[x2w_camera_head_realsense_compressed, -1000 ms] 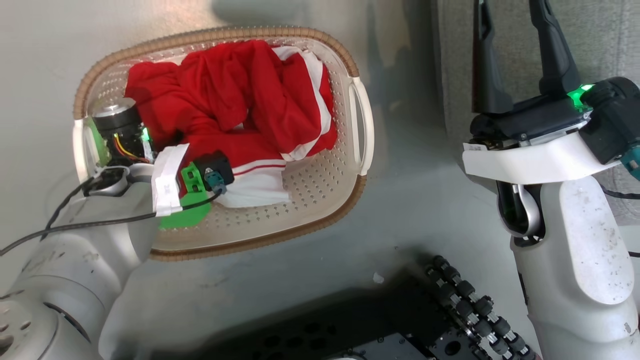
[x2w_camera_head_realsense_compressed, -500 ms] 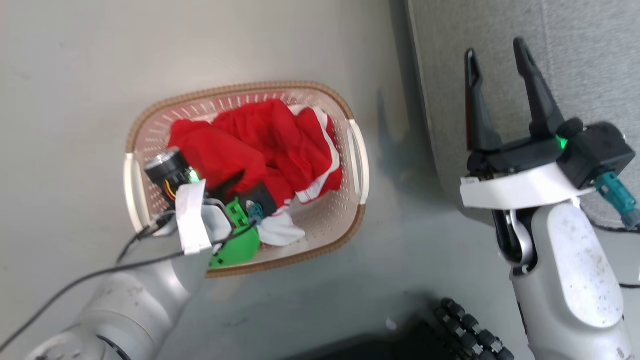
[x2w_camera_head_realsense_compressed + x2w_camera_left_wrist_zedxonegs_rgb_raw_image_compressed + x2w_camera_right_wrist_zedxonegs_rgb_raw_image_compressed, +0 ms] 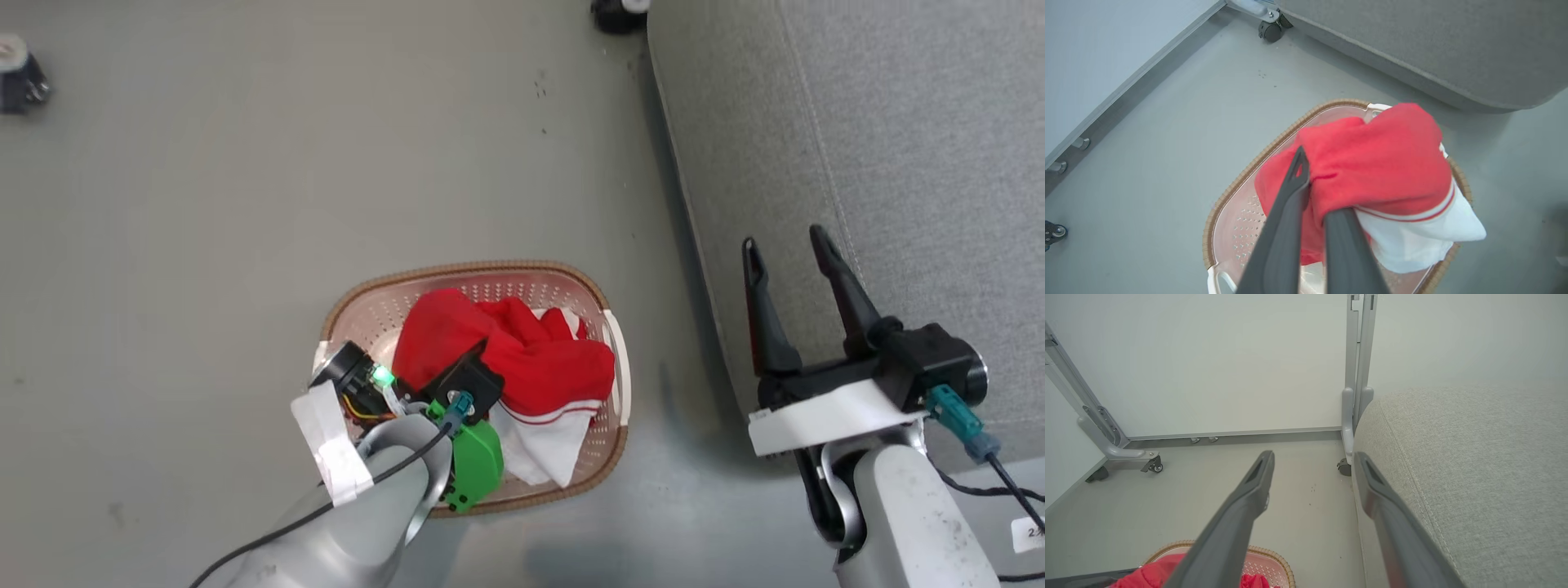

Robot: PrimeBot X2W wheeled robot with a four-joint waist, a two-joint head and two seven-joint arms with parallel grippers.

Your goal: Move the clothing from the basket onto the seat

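Lifting step in hand: the left gripper point(image 3: 1312, 179) is pinching the red clothing point(image 3: 1380, 163), bunched over the basket point(image 3: 1241, 181). The right gripper point(image 3: 782, 243) is standing spread, empty, by the seat point(image 3: 898, 163). The next move is calling for carrying the clothing clear of the rim onto the seat.

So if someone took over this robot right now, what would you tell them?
Left gripper: shut on the clothing, which hangs bunched over the basket on the floor.
Right gripper: open, empty, by the seat's edge.
Done: clothing gripped. None lies on the seat.
Left: carry it across to the seat, release, then check the basket for more.
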